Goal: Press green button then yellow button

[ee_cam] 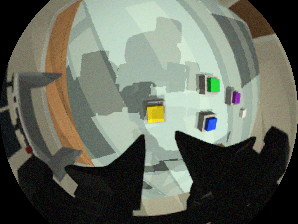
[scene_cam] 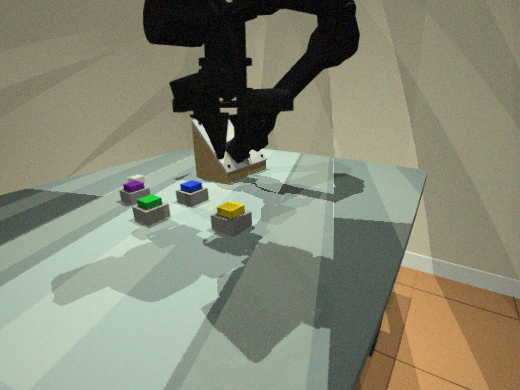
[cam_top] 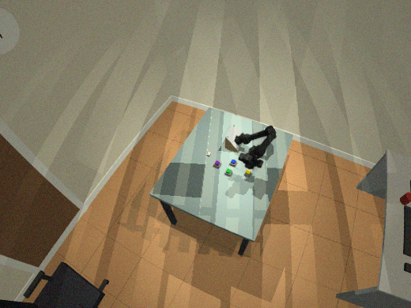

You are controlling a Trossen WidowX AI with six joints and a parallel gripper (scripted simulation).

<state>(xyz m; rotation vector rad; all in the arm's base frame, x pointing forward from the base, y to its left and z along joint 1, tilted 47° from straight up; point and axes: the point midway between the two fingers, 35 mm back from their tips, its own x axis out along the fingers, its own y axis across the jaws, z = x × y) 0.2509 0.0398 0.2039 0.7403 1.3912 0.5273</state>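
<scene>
The green button sits on a grey base on the table, with its cap raised. The yellow button sits on its own grey base to the right of the green one in the top and exterior views, its cap also raised. My gripper is partly open, with a gap between the fingertips and nothing in it. It points down and hangs above the table, clear of the yellow button, on the arm's side of it. No finger touches a button.
A blue button and a purple button stand near the green one. A small white object lies beyond the purple one. A wedge-shaped block stands behind the gripper.
</scene>
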